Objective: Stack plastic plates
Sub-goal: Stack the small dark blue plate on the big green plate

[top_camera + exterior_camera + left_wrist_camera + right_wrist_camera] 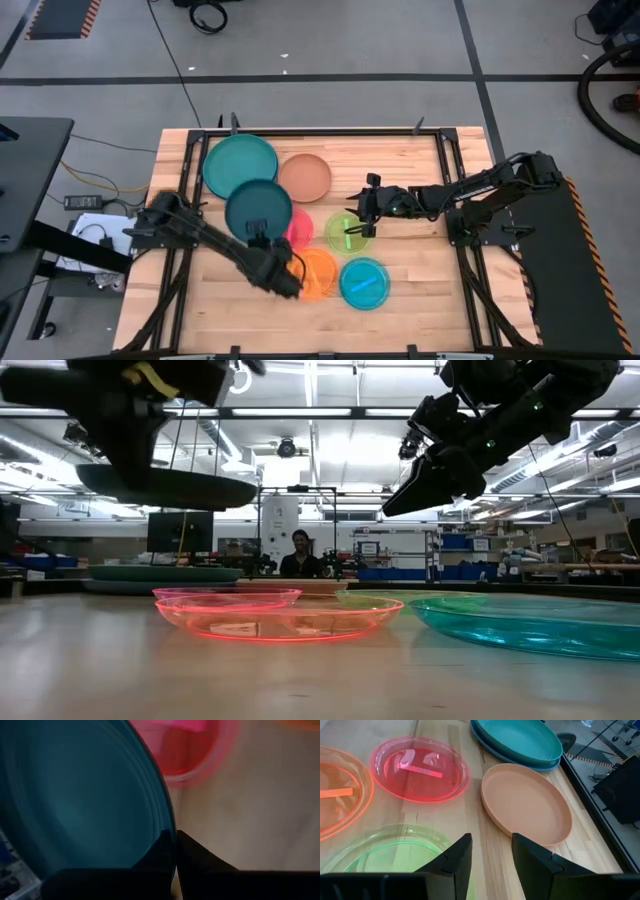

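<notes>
Worktop: light wooden planks, framed by black rails, stood on a grey floor.
Floor: grey concrete, crossed by dark seam lines.
Cable: black, coiled on the floor beyond the far edge of the worktop.
Power strip: lay on the floor just off the worktop's left side, with cords running from it.
Person: seated far back in the room, seen in the low view, dark top, behind the worktop's far edge.
Ceiling lights: long bright strips ran across the room overhead.
Shelving: stood along the back wall, with blue bins.
</notes>
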Available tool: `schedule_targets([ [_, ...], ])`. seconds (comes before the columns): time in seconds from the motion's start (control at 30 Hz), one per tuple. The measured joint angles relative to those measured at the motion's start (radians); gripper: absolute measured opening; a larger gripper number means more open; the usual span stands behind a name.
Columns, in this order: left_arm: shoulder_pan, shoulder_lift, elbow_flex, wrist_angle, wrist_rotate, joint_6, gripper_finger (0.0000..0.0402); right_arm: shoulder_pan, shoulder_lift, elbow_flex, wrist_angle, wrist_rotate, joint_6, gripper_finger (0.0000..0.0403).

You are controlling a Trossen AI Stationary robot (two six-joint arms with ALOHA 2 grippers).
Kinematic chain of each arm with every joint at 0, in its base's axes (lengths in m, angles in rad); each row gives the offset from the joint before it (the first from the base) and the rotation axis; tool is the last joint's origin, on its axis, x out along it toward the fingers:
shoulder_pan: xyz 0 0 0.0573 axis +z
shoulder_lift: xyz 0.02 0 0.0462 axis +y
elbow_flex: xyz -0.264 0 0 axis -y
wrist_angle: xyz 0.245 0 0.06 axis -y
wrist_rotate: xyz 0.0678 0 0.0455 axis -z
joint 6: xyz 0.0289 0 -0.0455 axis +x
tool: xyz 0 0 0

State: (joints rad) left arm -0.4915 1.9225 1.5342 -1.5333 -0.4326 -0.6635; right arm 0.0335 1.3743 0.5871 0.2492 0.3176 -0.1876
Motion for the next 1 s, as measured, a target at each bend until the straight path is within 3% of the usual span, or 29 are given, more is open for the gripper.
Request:
schedule_targets([
  [0.3,0.204,-0.286,-0.403,0.319,-0.045,0.218,0.0013,0.000,-0.001,0.000,0.001,-0.002,0.005,0.0148],
  [0.57,0.415,-0.429,-0.679,0.541,-0.038,0.439,0.0013,-0.007,-0.001,0.000,-0.007,0.003,-0.019,0.0146],
  [0.83,0.595,-0.491,-0.721,0.600,-0.019,0.614,0.0013,-0.049,-0.002,0.000,0.054,0.063,-0.074,0.0145],
  [1.0,0.714,-0.507,-0.721,0.663,0.080,0.671,0.0013,-0.079,-0.002,0.000,0.065,0.055,-0.043,0.0145],
])
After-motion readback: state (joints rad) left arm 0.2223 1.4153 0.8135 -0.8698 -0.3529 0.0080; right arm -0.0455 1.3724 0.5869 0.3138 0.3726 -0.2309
